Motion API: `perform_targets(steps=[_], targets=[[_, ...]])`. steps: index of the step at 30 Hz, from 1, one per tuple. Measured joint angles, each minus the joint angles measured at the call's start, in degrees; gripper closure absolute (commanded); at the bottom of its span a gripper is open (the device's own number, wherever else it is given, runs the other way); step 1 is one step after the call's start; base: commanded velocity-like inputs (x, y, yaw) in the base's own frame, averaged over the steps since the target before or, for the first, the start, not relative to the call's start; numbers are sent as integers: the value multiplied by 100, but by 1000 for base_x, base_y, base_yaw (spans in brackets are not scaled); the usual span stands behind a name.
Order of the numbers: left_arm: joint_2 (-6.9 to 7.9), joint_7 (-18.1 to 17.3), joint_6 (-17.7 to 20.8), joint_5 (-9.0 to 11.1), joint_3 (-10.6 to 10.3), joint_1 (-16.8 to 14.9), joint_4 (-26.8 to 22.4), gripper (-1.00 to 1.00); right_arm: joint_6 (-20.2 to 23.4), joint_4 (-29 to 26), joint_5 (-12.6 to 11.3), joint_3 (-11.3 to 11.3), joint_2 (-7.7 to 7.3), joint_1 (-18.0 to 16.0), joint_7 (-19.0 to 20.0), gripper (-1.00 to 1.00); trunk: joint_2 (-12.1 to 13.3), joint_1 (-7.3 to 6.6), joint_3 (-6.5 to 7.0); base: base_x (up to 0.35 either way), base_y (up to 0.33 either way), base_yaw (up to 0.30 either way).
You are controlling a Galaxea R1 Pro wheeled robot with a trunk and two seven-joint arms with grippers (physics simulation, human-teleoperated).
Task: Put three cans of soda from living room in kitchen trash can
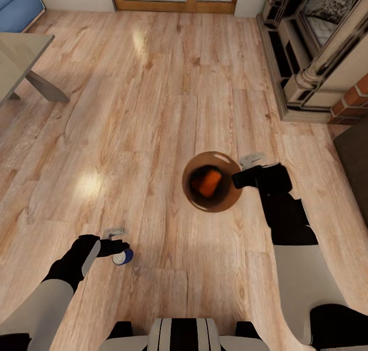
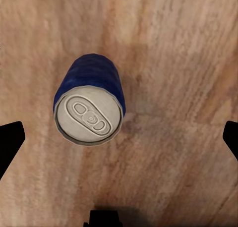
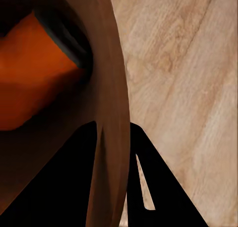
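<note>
Your right end effector [image 1: 242, 179] is clamped on the rim of the bin [image 1: 229, 196], one finger inside the wall and one outside, so the bin travels with you; an orange can [image 1: 207, 183] already lies inside it. In the head view the bin sits at about three o'clock from picture centre. Your left end effector [image 2: 119, 138] hangs spread wide above the blue can [image 2: 89, 105], which stands upright on the wood floor [image 1: 153, 111] at about seven o'clock, its silver top facing the wrist camera. Nothing is gripped there yet; lowering looks like the next move.
</note>
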Motion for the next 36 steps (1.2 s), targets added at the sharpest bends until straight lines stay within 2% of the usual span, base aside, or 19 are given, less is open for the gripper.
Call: perform_targets(steps=[2,4,7,11,16,20,24,36], targets=[[0,0,0,0,-2,1,0,-100,35,4,-81,2,38,-53,8,100,0,0,0,0,0,0],[1,0,0,0,-2,1,1,-100,20,9,11,1,56,-97,2,100,0,0,-1,0,0,0],[1,0,1,0,-3,0,5,-100,-6,12,134,3,63,-138,-7,100,-119,66,-54,0,0,0],[1,0,1,0,-3,0,7,-100,31,13,13,2,61,-174,6,100,-279,154,-126,0,0,0],[1,-3,1,0,-3,0,4,-100,7,15,99,-15,46,-185,1,100,-480,264,-216,0,0,0],[1,-7,1,0,2,1,0,-100,25,15,35,-23,15,-186,22,100,-640,352,-288,0,0,0],[1,-2,2,0,7,0,-1,-100,8,15,91,-28,6,-186,29,100,-800,439,-360,0,0,0],[1,0,3,9,15,0,-1,-100,14,20,41,-29,45,-178,46,100,-802,440,-360,0,0,0]])
